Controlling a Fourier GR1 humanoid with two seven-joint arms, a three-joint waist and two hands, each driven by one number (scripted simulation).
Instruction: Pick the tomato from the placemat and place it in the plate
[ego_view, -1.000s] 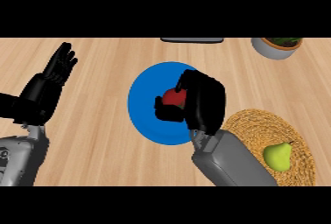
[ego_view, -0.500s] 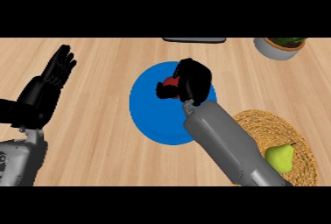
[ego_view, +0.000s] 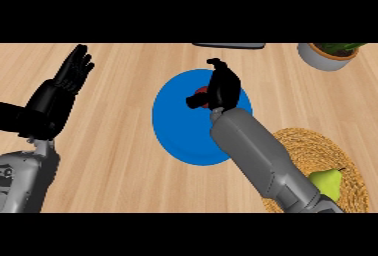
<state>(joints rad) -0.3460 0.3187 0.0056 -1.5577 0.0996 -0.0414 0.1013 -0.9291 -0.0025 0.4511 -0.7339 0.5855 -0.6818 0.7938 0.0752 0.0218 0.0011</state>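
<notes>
The blue plate (ego_view: 177, 135) lies mid-counter. My right hand (ego_view: 224, 89) hovers over the plate's far half. Its fingers have opened away from the thumb, letting go of the red tomato (ego_view: 201, 92), which shows only as a small patch at the hand's left side. My grey right forearm crosses the plate's right part and hides it. The woven placemat (ego_view: 317, 147) lies at the lower right, with the forearm passing over its left edge. My left hand (ego_view: 55, 97) rests open at the left, fingers up.
A green pear (ego_view: 329, 181) lies on the placemat. A potted plant in a grey pot (ego_view: 329, 55) stands at the far right. A dark flat object (ego_view: 229, 45) sits at the counter's far edge.
My right hand has carried the tomato farther away across the plate and the arm has stretched out. The left hand has not moved.
</notes>
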